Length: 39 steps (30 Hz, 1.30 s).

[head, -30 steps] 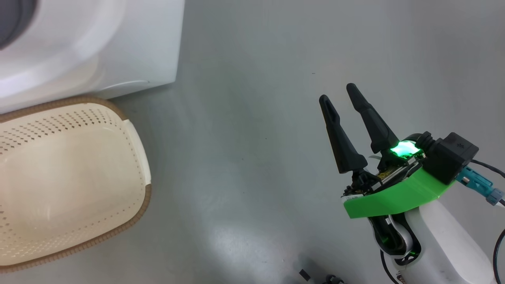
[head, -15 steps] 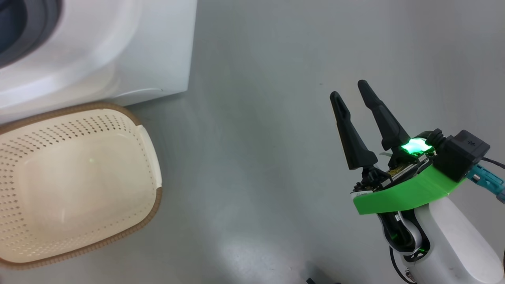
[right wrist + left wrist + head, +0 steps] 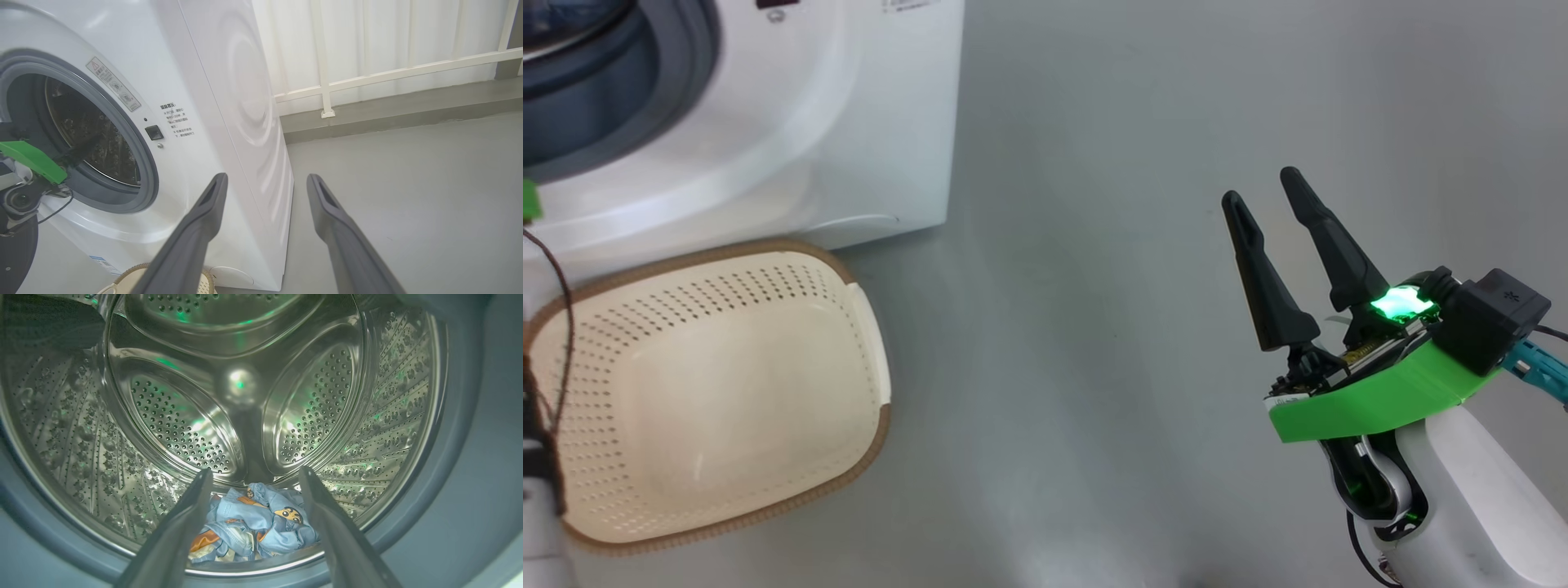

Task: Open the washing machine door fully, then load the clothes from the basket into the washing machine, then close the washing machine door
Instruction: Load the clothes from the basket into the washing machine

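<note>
Down at the front edge of the steel drum (image 3: 179,428), light-blue cartoon-print clothes (image 3: 253,526) loaded; cream perforated basket (image 3: 727,282) empty, left tool (image 3: 256,472), right tool (image 3: 1261,186) gaping, door not yet shut.

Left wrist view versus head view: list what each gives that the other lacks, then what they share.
Left wrist view: the steel drum, the clothes lying at its bottom, the left gripper open before them. Head view: the empty basket on the floor, the right gripper open above bare floor. Shared: the washing machine and its grey gasket.

grey floor (image 3: 1094,310) under the basket (image 3: 727,400) and the washing machine (image 3: 849,122)
</note>
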Motion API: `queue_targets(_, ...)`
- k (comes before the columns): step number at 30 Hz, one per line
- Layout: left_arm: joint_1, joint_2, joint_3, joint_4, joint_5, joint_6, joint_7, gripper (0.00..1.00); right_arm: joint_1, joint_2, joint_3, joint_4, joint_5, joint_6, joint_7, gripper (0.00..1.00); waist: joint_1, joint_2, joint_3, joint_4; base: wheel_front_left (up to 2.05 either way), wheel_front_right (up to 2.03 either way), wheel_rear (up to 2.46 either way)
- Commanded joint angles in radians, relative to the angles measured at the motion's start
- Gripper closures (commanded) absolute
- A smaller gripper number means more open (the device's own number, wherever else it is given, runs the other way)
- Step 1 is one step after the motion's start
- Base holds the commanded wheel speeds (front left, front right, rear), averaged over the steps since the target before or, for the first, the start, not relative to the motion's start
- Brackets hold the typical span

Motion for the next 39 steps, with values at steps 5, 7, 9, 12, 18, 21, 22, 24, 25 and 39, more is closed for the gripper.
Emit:
queue_targets(5,0.09,0.002,0.044,-0.087,0.029,-0.013,-0.005,0.0,0.043,-0.02,0.008,-0.016,-0.008,0.007,-0.008,0.0,0.0001,0.0,-0.052,0.036,0.0,0.0,0.0)
queue_targets(7,0.114,-0.011,0.053,-0.103,0.034,-0.015,-0.005,0.0,0.047,-0.026,0.006,-0.014,-0.007,0.007,-0.008,0.0,0.0001,0.0,-0.066,0.045,0.0,0.0,0.0)
queue_targets(9,0.137,-0.023,0.062,-0.119,0.04,-0.016,-0.005,0.0,0.052,-0.032,0.005,-0.011,-0.005,0.007,-0.008,0.0,0.0001,0.0,-0.081,0.054,0.0,0.0,0.0)
queue_targets(12,0.177,-0.047,0.073,-0.151,0.048,-0.018,-0.005,0.0,0.062,-0.041,0.003,-0.008,-0.001,0.007,-0.008,0.0,0.0001,0.0,-0.105,0.069,0.0,0.0,0.0)
queue_targets(18,0.26,-0.089,0.092,-0.202,0.059,-0.021,-0.005,0.0,0.083,-0.055,-0.003,-0.004,0.003,0.007,-0.008,0.0,0.0001,0.0,-0.147,0.098,0.0,0.0,0.0)
queue_targets(21,0.297,-0.102,0.097,-0.219,0.061,-0.022,-0.005,0.0,0.095,-0.062,-0.009,-0.002,0.005,0.007,-0.008,0.0,0.0001,0.0,-0.167,0.113,0.0,0.0,0.0)
queue_targets(22,0.31,-0.108,0.1,-0.226,0.062,-0.022,-0.005,0.0,0.099,-0.065,-0.011,-0.001,0.006,0.007,-0.008,0.0,0.0001,0.0,-0.174,0.118,0.0,0.0,0.0)
queue_targets(24,0.337,-0.118,0.102,-0.241,0.063,-0.022,-0.005,0.0,0.11,-0.07,-0.015,0.0,0.007,0.007,-0.008,0.0,0.0001,0.0,-0.188,0.128,0.0,0.0,0.0)
queue_targets(25,0.349,-0.122,0.103,-0.249,0.065,-0.022,-0.005,0.0,0.115,-0.072,-0.017,0.001,0.008,0.007,-0.008,0.0,0.0001,0.0,-0.195,0.133,0.0,0.0,0.0)
queue_targets(39,0.5,-0.174,0.076,-0.367,0.06,-0.023,-0.005,0.0,0.171,-0.092,-0.032,0.006,0.017,0.007,-0.008,0.0,0.0001,0.0,-0.268,0.182,0.0,0.0,0.0)
